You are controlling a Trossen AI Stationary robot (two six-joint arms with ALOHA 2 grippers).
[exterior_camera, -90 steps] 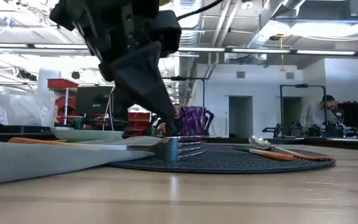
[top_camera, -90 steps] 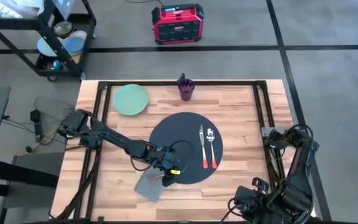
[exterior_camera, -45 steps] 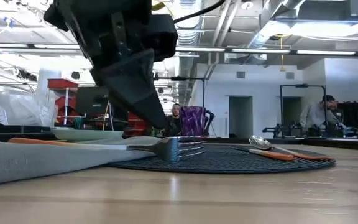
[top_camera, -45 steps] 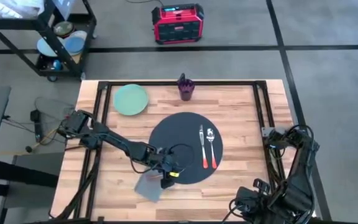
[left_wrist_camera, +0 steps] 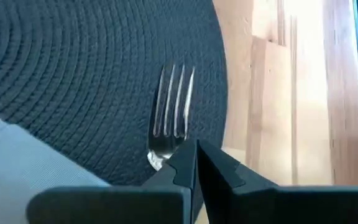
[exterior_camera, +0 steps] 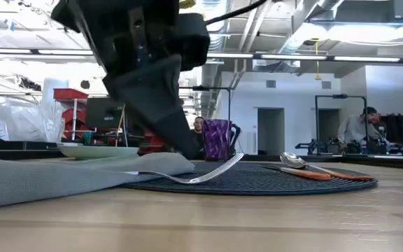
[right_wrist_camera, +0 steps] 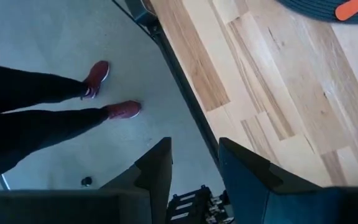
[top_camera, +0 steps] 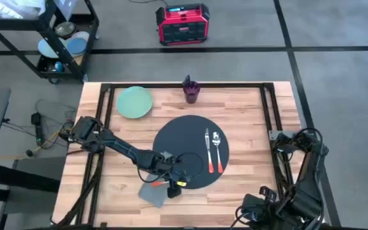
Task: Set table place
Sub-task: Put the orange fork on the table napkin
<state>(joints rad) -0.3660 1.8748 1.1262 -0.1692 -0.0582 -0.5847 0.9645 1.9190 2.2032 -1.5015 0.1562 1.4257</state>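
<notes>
Black left claw (left_wrist_camera: 196,163) is shut but empty above fork (left_wrist_camera: 169,115), handle hidden under fingers; tines tilt up over dark round mat (top_camera: 190,151) on wood table (top_camera: 245,112), w/ grey napkin (exterior_camera: 40,178) beside. Right claw (right_wrist_camera: 192,163) parked off table edge, fingers apart, empty.

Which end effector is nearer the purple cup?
Left. The left end effector sits at the round dark grey mat's near edge, below the purple cup; the right end effector hangs off the table's near-right corner.
</notes>
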